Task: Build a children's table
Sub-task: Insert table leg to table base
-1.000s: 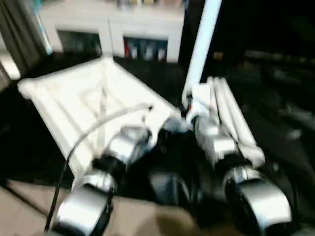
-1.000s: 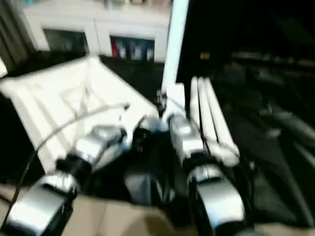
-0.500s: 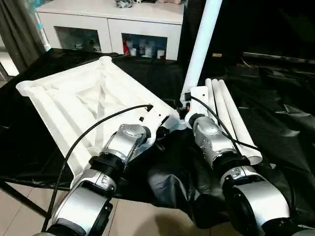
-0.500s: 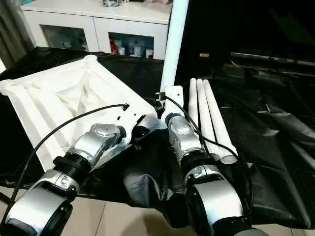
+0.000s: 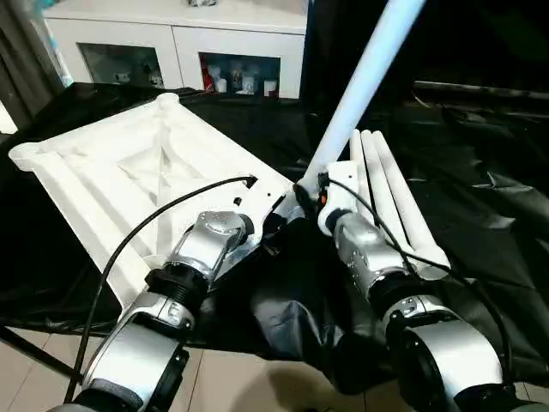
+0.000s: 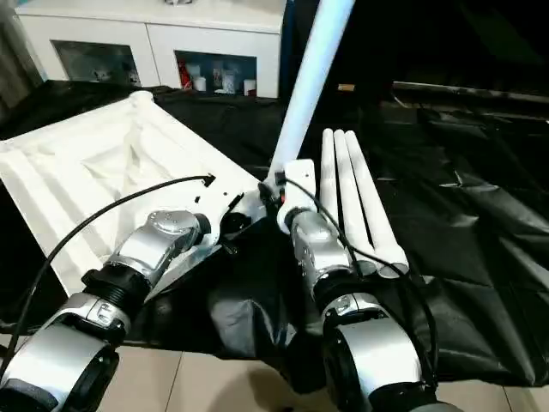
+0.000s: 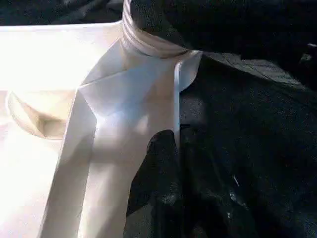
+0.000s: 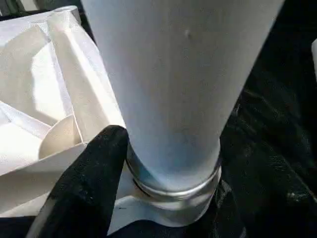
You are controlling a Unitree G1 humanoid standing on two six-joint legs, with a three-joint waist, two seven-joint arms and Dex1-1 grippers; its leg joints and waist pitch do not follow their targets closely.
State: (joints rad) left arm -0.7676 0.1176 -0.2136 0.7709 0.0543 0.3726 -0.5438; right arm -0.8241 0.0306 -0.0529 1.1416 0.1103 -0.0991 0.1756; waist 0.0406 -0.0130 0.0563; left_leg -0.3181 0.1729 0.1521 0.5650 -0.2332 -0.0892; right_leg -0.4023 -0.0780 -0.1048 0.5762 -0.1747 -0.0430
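On the black-draped table (image 5: 480,215), the white tabletop (image 5: 120,172) lies ribbed side up toward ten o'clock from the robot, one corner socket (image 8: 171,196) pointing back at the arms. A white leg (image 5: 360,81) stands in that socket and leans away toward one o'clock. Three spare legs (image 5: 390,193) lie side by side on the cloth just beside it, at about two o'clock. Behind, at twelve o'clock, stands a white cabinet (image 5: 171,43).

The left claw (image 7: 171,173) is pressed together on the thin edge of the tabletop, just beside the socket, pinning the corner down. The right claw (image 8: 148,163) reaches around the foot of the leg, where it meets the socket. One black finger (image 8: 91,173) rests against the leg, but the other is hidden behind it, so I cannot tell whether the jaws grip the leg or stand loose about it.

The step in hand looks like seating this first leg. Its tilt suggests it is not yet true in the socket. To do it well, the left claw should keep the corner from lifting or sliding on the slippery cloth, while the right arm brings the leg upright over the socket before any push or twist. Forcing it while tilted would likely jam it or tip the tabletop. A low grip near the socket gives control; the long free end will swing easily.
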